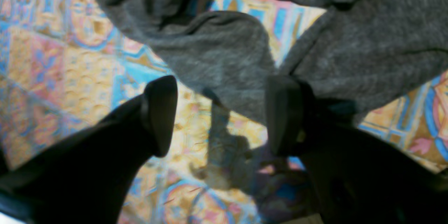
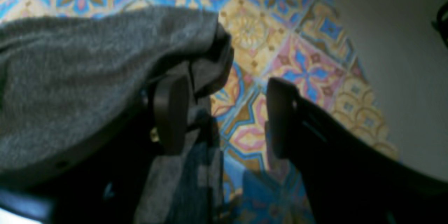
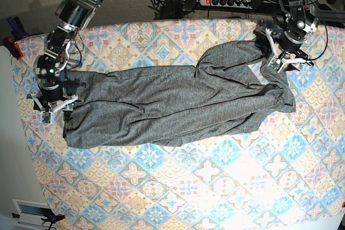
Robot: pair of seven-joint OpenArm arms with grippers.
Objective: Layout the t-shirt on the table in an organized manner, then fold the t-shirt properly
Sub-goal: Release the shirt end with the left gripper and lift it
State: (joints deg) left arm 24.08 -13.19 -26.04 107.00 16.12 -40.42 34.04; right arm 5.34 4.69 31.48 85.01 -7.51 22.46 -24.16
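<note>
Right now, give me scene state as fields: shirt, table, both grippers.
shirt: grey t-shirt, stretched out long across the table, wrinkled, not folded
table: patterned cloth, near half bare
left gripper: open, at the shirt's end on the base view's right; one finger is against the fabric edge, nothing pinched
right gripper: open, at the shirt's other end; cloth lies by one finger, gap between the jaws shows table
fold: not yet begun
</note>
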